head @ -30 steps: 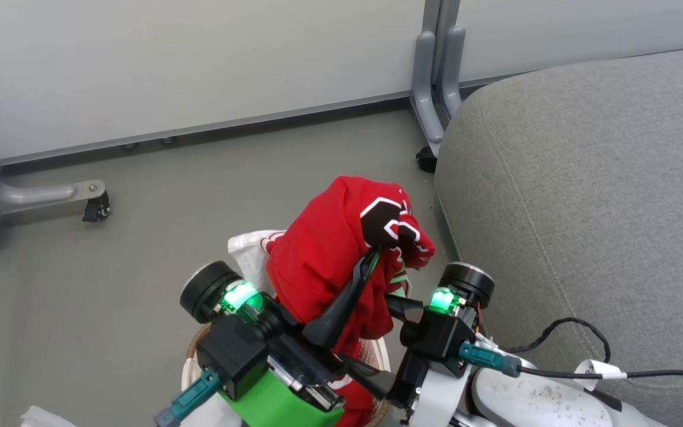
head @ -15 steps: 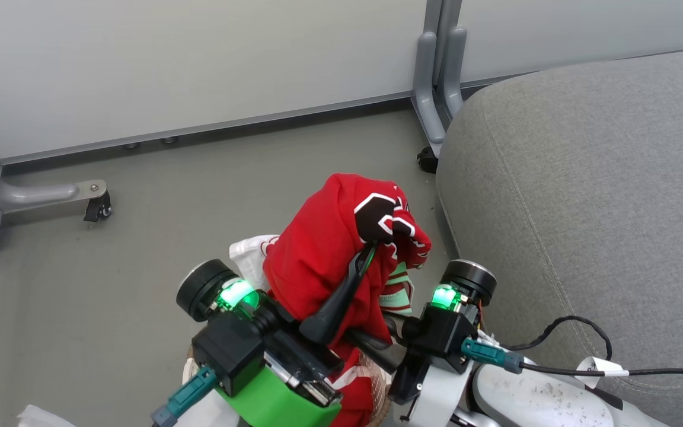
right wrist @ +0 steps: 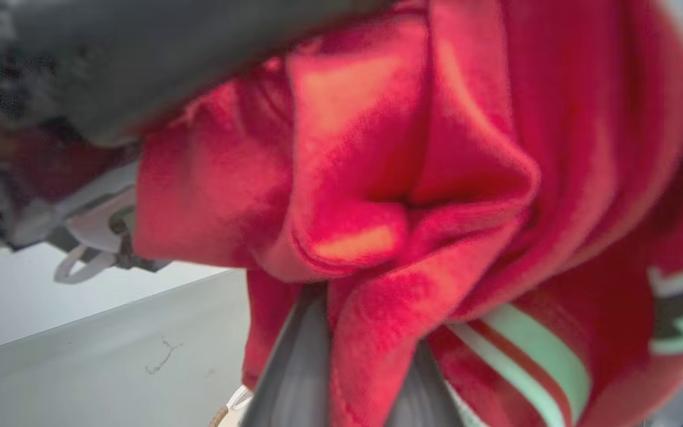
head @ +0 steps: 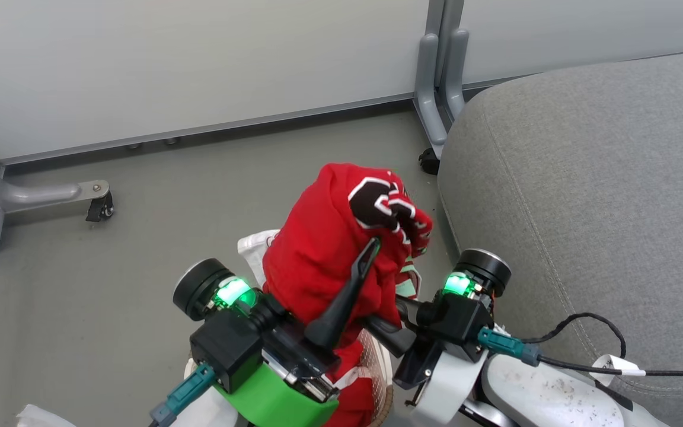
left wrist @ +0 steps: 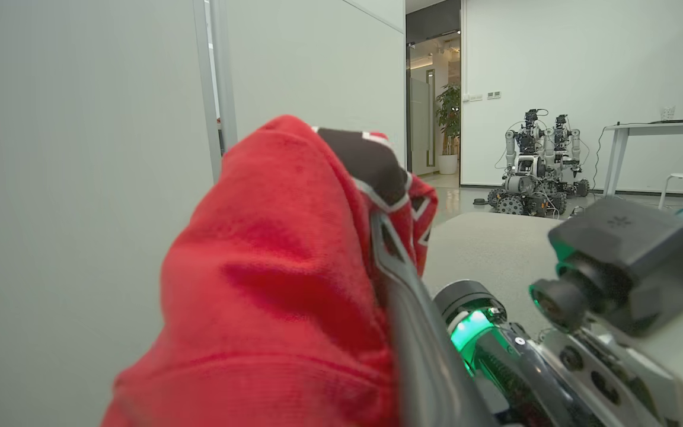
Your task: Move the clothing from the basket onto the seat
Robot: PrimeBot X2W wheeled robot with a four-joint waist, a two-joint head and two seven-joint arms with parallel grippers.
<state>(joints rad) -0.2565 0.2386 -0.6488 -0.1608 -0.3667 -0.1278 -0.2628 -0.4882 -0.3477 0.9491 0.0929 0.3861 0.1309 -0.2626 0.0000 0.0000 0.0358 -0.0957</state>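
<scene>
Lift under way: clothing (head: 329, 237) bunched high above the basket (head: 377, 363), right gripper (right wrist: 356, 362) pinching a red fold, left gripper (head: 360, 261) unreadable (one finger buried in cloth). Next call, I'd say: swing right over the seat (head: 584, 178).

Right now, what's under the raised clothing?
Below the clothing, a patch of the basket shows: perforated white wall and brown woven rim. Its inside is covered by the hanging cloth, so whether anything lies in it can't be told.

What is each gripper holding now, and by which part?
Right gripper pinches a fold of the red, white-trimmed sports clothing. Left gripper sits in the same bundle; its grip cannot be told.
</scene>
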